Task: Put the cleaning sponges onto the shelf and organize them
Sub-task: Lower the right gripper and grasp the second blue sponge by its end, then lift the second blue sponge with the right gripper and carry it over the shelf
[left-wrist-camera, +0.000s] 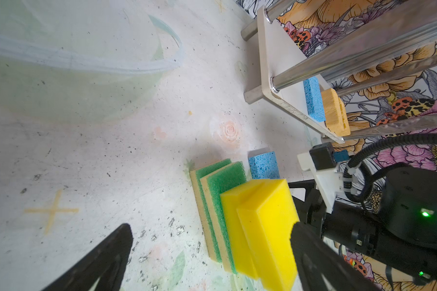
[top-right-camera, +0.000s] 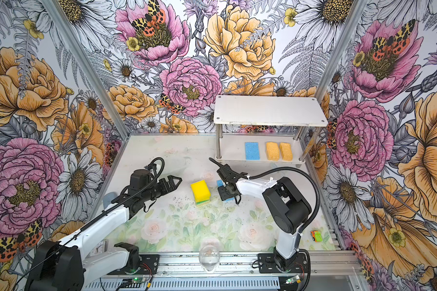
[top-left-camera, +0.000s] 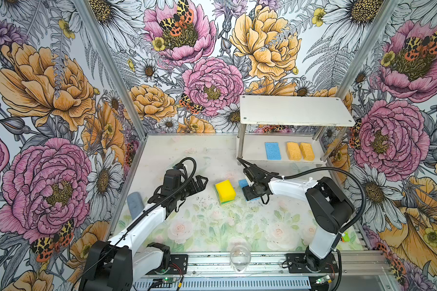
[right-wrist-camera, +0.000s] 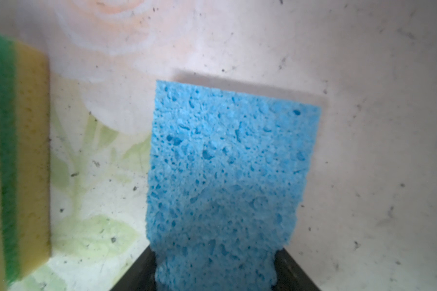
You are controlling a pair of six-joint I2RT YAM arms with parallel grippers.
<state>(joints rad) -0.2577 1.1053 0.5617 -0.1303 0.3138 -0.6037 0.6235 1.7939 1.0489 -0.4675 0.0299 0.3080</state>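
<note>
Cleaning sponges: blue sponge (top-left-camera: 272,150) + orange pair (top-left-camera: 293,150) lie on shelf (top-left-camera: 295,110) btm board. In front of shelf, on table (top-left-camera: 187,156): yellow pair (left-wrist-camera: 263,221) stacked on green-topped pair (left-wrist-camera: 225,176); beside stack, 2nd blue sponge (right-wrist-camera: 225,163), R gripper (right-wrist-camera: 215,272) fingers pinching it. L gripper (top-left-camera: 201,182) farther from shelf, past stack, fingers spread, empty.

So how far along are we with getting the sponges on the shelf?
Done: one blue sponge and two orange sponges sit on the lower shelf tier. In hand: the right gripper pinches the second blue sponge. Remaining: the two yellow sponges and two green-topped sponges, stacked on the table.
</note>
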